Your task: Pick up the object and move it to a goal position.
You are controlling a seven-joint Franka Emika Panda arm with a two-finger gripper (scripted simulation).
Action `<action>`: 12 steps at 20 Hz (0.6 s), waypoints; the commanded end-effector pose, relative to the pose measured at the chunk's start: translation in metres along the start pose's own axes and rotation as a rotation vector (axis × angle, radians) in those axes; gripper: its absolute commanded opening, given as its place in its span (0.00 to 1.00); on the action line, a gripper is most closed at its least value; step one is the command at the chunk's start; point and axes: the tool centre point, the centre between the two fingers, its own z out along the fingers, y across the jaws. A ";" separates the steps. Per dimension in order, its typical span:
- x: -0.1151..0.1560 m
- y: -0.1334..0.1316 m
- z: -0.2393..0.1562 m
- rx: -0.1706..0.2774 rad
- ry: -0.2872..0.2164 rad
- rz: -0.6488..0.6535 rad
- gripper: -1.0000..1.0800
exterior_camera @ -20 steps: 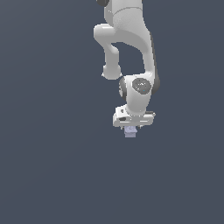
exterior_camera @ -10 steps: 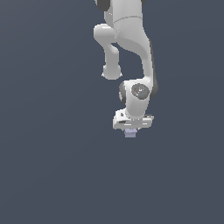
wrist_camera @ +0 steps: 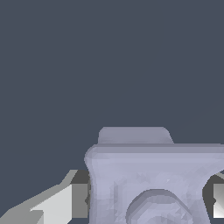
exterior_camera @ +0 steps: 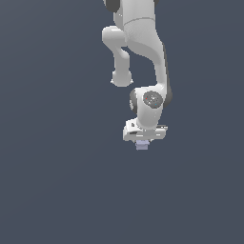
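The white arm point(exterior_camera: 143, 57) reached down from the top of the exterior view, its wrist bent so the end effector point(exterior_camera: 142, 143) pointed straight down. Directly beneath it, tucked between the fingers, sat the object point(exterior_camera: 141, 146), a small pale lavender-grey block much narrower than the white hand above it. Only its lower part showed below the hand in that view.

The wrist view gave the closer account. The object point(wrist_camera: 153, 179) filled the lower part of the picture, a blocky shape with a rounded mark on its face, and a pale finger point(wrist_camera: 61, 203) stood tight against one side while a sliver of the other finger point(wrist_camera: 217, 200) showed against the opposite side. No gap showed between either finger and the block, so the end effector was judged to be clenched on the object, gripping it across its width.

The surroundings were a flat dark grey field in both views, with no edge, shadow or marker to show a bench or a goal. Whether the block rested on anything or hung in the air could not be told. The vertical, centred hold probably kept the block square between the fingers, so it would not twist while being carried toward the goal.
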 end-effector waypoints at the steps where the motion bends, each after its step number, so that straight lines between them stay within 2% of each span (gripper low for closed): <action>1: 0.000 0.000 -0.001 0.000 0.000 0.000 0.00; 7: -0.003 -0.005 -0.017 0.000 0.000 0.000 0.00; 12: -0.007 -0.012 -0.045 0.000 0.000 0.000 0.00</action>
